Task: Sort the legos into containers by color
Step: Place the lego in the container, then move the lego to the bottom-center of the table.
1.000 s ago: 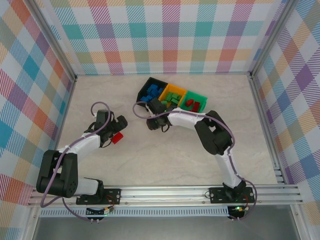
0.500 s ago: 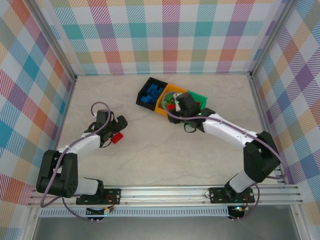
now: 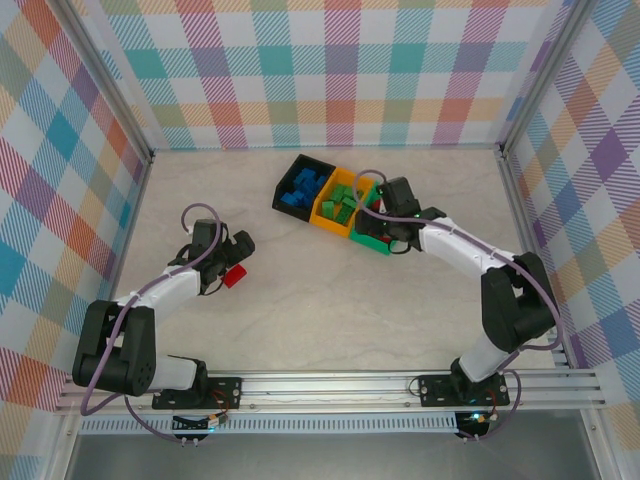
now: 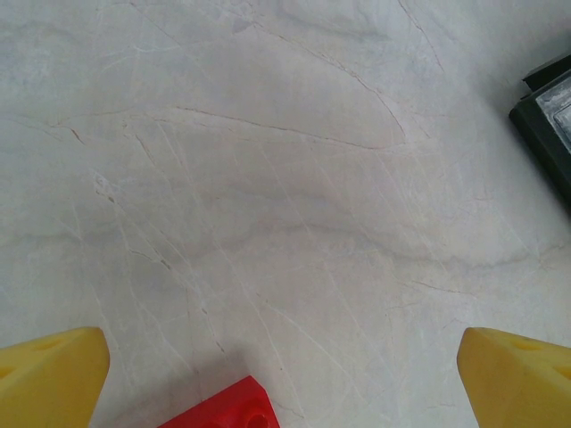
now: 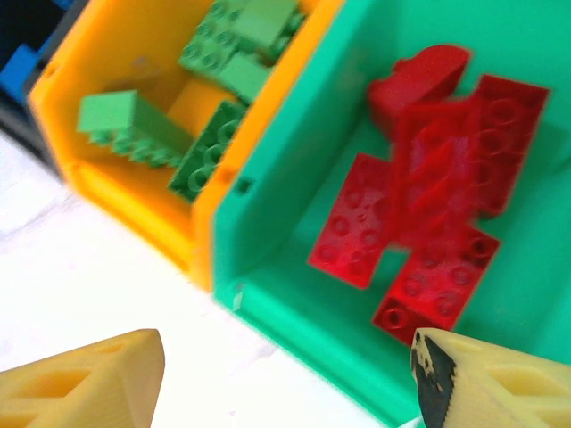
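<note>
Toward the back of the desk point(image 4: 268, 178), the right gripper point(image 5: 285, 379) hangs over the green bin point(image 5: 268, 250) with its jaws released and nothing between them, and red legos point(image 5: 428, 223) lie piled inside below it. Green legos point(image 5: 210, 134) sit in the adjoining orange bin point(image 5: 134, 192), and blue legos point(image 3: 303, 185) in the black bin point(image 3: 287, 178) at the row's left end. Nearer the left side, the left gripper point(image 4: 285, 383) is spread wide just above the desk, with a lone red lego point(image 4: 227, 408) lying on the surface between its fingertips, ungrasped.

Left claw point(image 4: 285, 379), right claw point(image 5: 285, 383) — both agape
</note>
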Robot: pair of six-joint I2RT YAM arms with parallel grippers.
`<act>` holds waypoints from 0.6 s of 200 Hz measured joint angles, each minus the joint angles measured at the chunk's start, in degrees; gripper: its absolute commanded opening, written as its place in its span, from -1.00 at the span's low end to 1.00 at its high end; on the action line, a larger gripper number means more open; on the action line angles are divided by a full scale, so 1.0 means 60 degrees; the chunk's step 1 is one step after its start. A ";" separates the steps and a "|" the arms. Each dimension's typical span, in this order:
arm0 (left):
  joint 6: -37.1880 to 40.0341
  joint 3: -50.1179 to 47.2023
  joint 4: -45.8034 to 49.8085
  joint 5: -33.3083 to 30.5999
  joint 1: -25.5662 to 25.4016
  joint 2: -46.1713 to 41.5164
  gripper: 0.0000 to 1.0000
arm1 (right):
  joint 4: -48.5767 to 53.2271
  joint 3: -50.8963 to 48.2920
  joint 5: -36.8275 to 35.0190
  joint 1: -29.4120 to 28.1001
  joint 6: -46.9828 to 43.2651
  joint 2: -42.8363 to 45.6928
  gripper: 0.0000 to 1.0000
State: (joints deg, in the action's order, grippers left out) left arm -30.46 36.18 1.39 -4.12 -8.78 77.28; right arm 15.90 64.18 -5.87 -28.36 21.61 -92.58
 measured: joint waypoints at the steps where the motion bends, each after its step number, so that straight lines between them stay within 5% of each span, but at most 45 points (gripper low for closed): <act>1: 0.0000 0.0000 0.0004 0.0000 0.0000 0.0000 0.99 | 0.0000 0.0000 0.0018 -0.0036 -0.0004 0.0000 0.49; 120: -0.0495 -0.0138 0.0375 -0.1013 0.0579 -0.0798 0.99 | 0.0353 0.3453 0.1432 -0.4401 -0.0739 -0.3785 0.53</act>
State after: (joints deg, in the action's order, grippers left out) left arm -33.43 35.35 3.64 -10.20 -5.30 72.49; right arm 18.02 84.90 2.72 -54.76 17.17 -115.28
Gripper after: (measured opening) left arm 0.996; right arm 0.765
